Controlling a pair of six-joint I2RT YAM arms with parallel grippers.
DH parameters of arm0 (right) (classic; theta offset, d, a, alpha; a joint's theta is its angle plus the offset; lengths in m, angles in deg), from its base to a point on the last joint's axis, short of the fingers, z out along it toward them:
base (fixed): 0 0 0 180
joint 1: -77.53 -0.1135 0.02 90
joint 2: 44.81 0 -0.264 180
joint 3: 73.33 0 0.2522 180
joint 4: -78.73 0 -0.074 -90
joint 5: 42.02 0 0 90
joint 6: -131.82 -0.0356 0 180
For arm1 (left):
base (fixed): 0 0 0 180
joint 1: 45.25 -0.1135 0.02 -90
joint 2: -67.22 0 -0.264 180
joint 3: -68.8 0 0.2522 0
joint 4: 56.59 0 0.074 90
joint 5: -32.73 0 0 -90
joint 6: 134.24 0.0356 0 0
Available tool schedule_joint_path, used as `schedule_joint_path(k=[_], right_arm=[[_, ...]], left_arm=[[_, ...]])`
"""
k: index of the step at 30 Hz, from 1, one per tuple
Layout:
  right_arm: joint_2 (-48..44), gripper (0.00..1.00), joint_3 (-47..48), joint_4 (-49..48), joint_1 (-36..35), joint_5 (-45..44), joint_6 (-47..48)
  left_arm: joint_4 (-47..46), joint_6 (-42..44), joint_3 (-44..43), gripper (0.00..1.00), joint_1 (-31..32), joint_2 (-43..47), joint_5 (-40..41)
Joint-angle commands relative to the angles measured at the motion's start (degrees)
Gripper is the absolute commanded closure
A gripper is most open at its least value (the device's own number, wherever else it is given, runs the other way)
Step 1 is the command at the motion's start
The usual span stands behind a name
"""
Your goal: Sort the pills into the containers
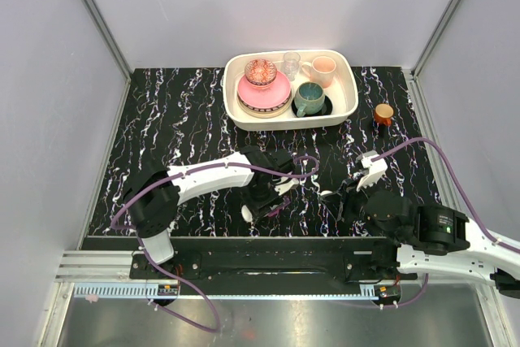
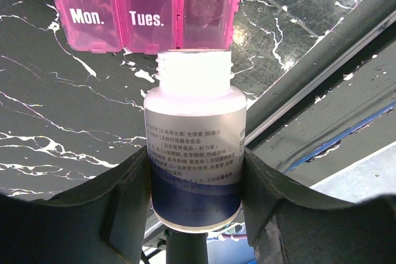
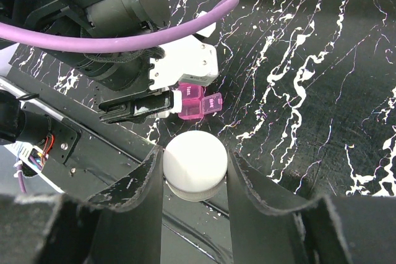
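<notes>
Pink pill box (image 2: 145, 13) lay by the table's (image 1: 179, 119) near edge; left gripper (image 2: 195, 168) clasped the uncapped bottle (image 2: 195, 109), right gripper (image 3: 195, 154) the cap (image 3: 195, 170).

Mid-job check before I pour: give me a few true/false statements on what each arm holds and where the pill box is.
1. The left gripper clamps the white bottle between its fingers. True.
2. The bottle has its cap on. False: its threaded neck is open, and the white cap sits between the fingers of the right gripper.
3. In the left wrist view, the pink pill box lies just beyond the bottle's mouth. True.
4. The pill box sits in the cream tray. False: it lies on the black marbled table; the cream tray at the far side holds crockery.
</notes>
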Motion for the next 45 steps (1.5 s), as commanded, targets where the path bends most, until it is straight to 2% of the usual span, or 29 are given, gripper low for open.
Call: schedule_joint_path(k=[1,20,45], right_arm=[[-0.6,1.0,0.0,-0.2,-0.2,-1.1,-0.7],[-2.0,1.0,-0.7,0.0,-0.1,-1.2,-1.0],[-2.3,1.0,-1.0,0.3,-0.1,-1.1,-1.6]], left_arm=[[1.3,0.5,-2.6,1.0,-0.2,-0.5,0.9],[1.3,0.3,-3.7,1.0,-0.2,-0.7,1.5],[1.3,0.9,-2.3,1.0,-0.1,-1.8,-2.1]])
